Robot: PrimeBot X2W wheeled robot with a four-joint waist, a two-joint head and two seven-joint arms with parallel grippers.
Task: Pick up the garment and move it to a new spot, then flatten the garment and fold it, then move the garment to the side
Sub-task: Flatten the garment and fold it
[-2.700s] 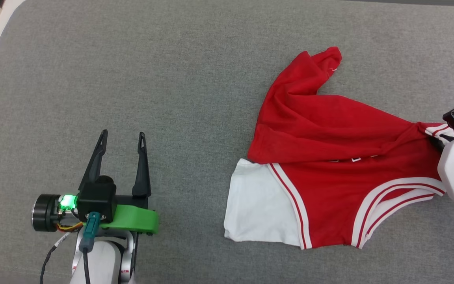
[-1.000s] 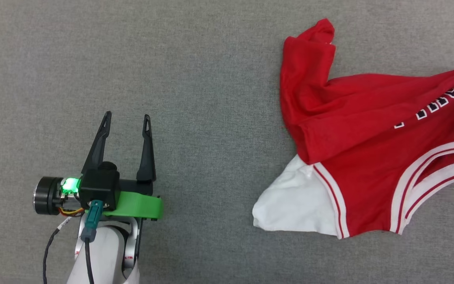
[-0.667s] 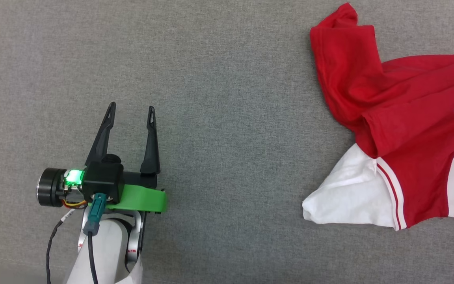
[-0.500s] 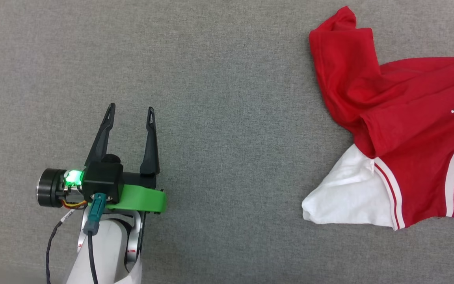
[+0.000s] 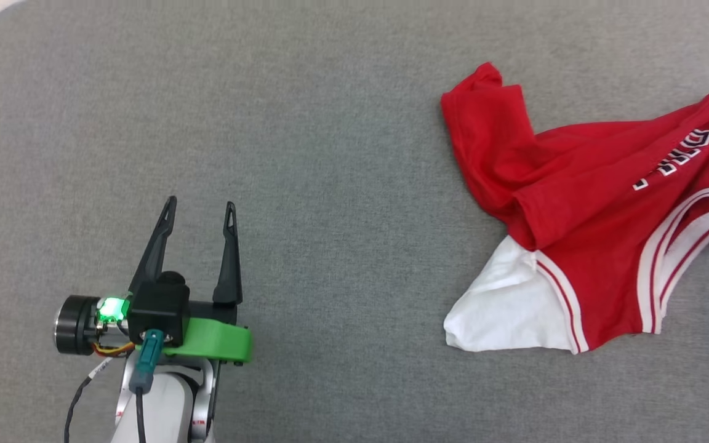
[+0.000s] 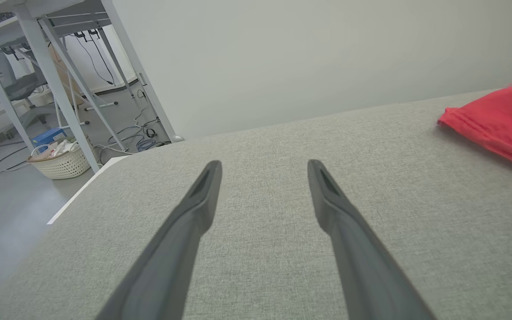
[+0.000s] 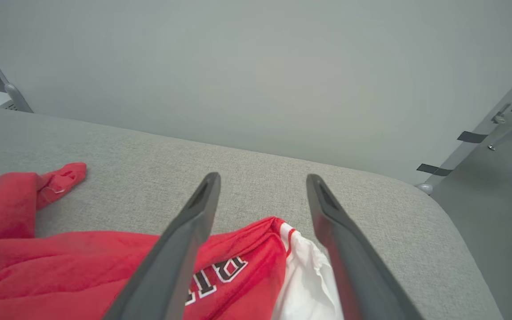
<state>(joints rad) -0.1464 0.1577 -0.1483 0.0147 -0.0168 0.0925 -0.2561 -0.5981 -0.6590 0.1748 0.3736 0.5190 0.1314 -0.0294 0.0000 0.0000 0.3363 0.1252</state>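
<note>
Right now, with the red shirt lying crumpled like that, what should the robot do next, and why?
Probably lower the right gripper and pinch the edge of the garment beneath it, to start pulling it flat. The garment lies bunched on the grey table, and the open jaws hang well up and short of its white sleeve. The left gripper is far off.

The left gripper (image 5: 199,212) stands over the grey fabric surface (image 5: 330,154) with its two dark fingers spread and nothing between them. A green light (image 5: 106,309) glows at the left of its base, and a green bracket (image 5: 216,341) sits just behind the fingers. Well off to the gripper's right lies the garment (image 5: 582,203), rumpled, its white sleeve (image 5: 502,307) the part nearest the gripper and its lettering (image 5: 677,159) on the side farthest from it.
</note>
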